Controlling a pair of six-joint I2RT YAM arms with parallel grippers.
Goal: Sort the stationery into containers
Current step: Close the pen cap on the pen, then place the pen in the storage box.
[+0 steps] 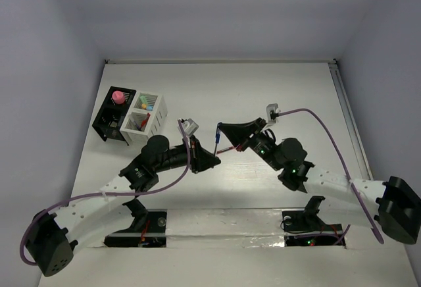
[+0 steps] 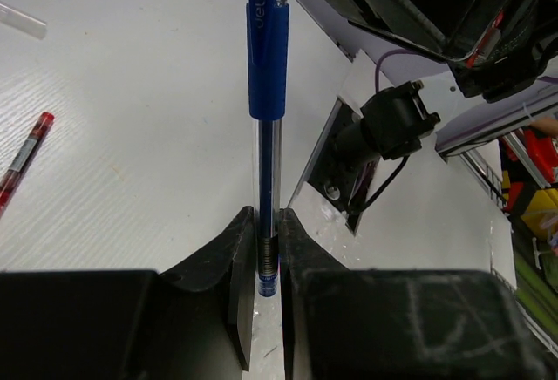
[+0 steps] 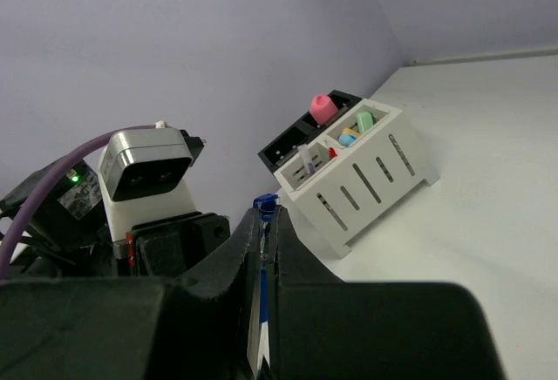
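left gripper (image 2: pixel 268 223) and right gripper (image 3: pixel 264 223) both pinch tight on the blue pen (image 2: pixel 266 66), likely a mid-air handover toward the white slatted box (image 3: pixel 375 179)

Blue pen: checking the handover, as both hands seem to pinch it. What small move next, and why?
Probably the right hand should open. It and the left hand are both shut on the blue pen, and the white box stands on the left arm's side, so the left could carry it there.
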